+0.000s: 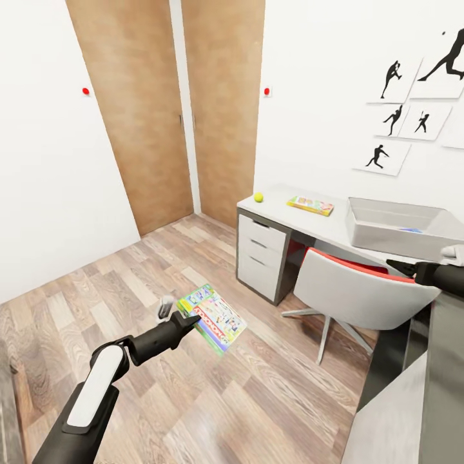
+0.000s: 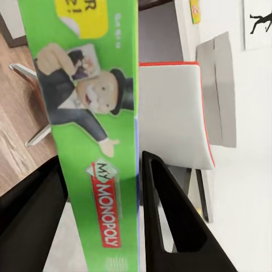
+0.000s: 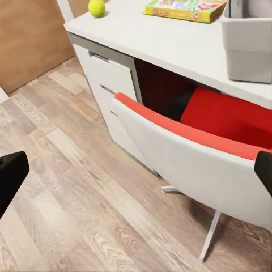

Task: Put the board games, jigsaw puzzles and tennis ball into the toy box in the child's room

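Monopoly box [image 2: 93, 147] clamped in left end effector [image 2: 102, 215]

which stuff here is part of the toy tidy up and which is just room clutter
Part of the job:
- Monopoly board game, clamped in the left gripper
- tennis ball on the table
- flat colourful box on the table
- grey toy box

Just there:
- red and white chair
- drawer unit
- silhouette pictures
- wooden doors

High head view, both wrist views nearer, all sharing the chair [image 1: 361, 290].
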### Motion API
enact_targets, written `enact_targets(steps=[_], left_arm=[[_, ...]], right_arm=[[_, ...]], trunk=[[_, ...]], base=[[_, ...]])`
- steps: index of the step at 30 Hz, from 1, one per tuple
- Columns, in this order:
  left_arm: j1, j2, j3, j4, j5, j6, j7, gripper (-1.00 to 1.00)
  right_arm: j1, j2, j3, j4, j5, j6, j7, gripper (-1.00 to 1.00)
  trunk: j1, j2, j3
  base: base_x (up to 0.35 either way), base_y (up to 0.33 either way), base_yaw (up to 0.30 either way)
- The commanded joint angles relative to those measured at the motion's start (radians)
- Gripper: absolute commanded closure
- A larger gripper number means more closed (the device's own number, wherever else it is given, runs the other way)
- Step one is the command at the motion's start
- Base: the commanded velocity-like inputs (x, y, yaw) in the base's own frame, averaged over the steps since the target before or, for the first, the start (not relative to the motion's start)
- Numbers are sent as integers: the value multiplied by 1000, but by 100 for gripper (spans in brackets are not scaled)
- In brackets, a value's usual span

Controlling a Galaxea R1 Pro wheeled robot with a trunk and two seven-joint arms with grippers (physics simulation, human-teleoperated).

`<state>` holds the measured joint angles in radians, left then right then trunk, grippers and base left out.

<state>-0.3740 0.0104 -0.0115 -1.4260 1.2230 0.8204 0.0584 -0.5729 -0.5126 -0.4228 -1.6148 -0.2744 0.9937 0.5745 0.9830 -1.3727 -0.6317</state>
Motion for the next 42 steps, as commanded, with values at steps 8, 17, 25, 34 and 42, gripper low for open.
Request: enact_targets(steps=[8, 17, 25, 34, 42], left_arm=[[-4, 0, -1, 1, 7, 2, 10, 100], [-5, 0, -1, 4, 7, 2, 11, 100], [-5, 0, -2, 6, 7, 2, 11, 100], [-3, 1, -3, 2, 12, 1, 7, 100], [4, 0, -8, -9, 10, -7, 11, 100]], right_arm=[[-1, 0, 2, 0, 4, -4, 11, -100], [-1, 0, -2, 0, 4, 4, 11, -100], [-1, 0, -1, 0, 4, 6, 11, -100], [-1, -1, -2, 0, 4, 6, 11, -100], [-1, 0, -2, 0, 4, 1, 11, -100]], trunk=[[-31, 56, 24], [-65, 119, 52], [-96, 175, 78], [-130, 238, 106], [-130, 238, 106]], base=[[0, 0, 48], [0, 0, 14], [0, 0, 201], [0, 0, 111], [57, 0, 7]])
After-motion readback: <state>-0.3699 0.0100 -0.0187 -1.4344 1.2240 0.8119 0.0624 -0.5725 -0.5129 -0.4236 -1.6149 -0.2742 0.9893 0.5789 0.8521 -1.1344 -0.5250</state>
